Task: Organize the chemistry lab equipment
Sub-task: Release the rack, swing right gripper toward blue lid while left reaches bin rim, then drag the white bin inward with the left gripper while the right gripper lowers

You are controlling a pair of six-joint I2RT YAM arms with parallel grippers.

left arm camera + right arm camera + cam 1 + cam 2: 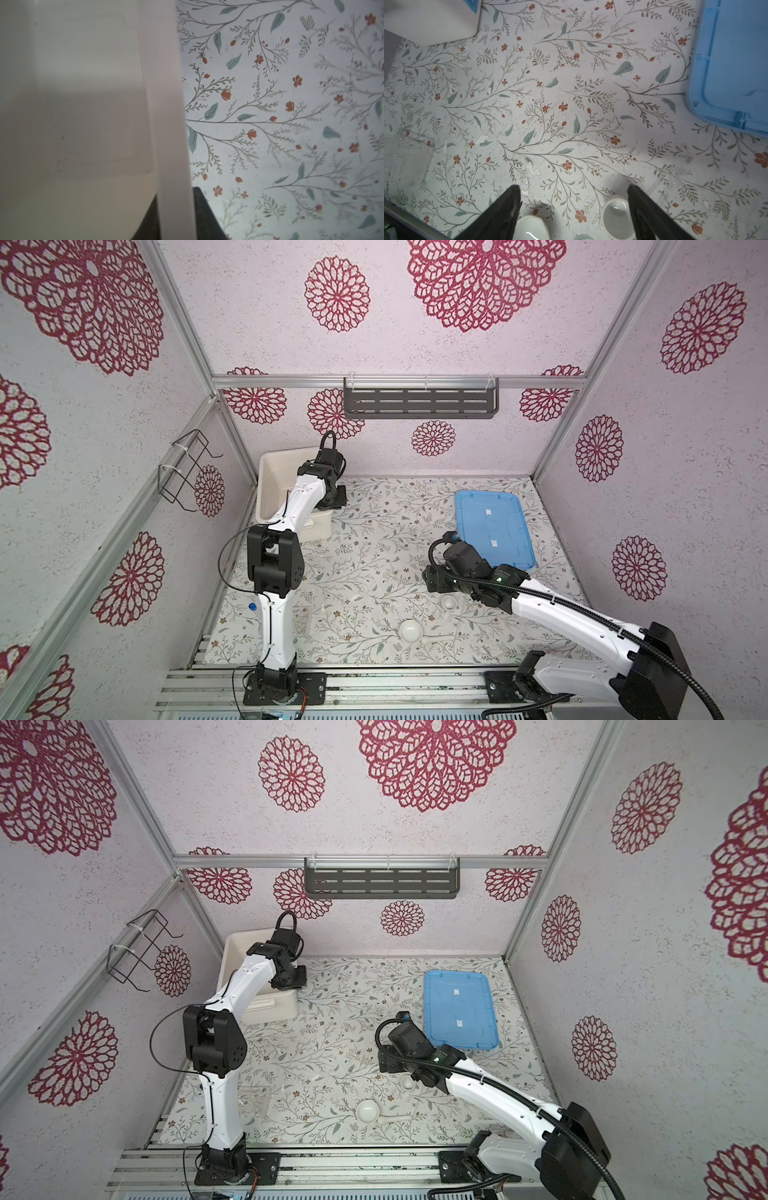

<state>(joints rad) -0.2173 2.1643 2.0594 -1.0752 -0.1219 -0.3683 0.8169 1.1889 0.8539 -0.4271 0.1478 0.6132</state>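
My left gripper [175,193] is shut on the rim of the big white tub [274,481] at the back left; the rim runs between its two black fingers. My right gripper [573,187] hangs open over the table, right of centre, with nothing between its fingers. Two small white bowls [532,227] [617,216] stand just beneath it, the smaller bowl [450,603] closest to it. The larger bowl [410,632] has the white pestle [440,639] lying beside it. A clear plastic rack [305,618] stands near the front left. The blue cap [252,606] of a thin tube shows beside the left arm.
A flat blue lid [492,526] lies at the back right of the floral table. A dark slotted shelf [419,402] hangs on the back wall and a wire holder [187,468] on the left wall. Another faint clear piece [675,187] lies by the smaller bowl.
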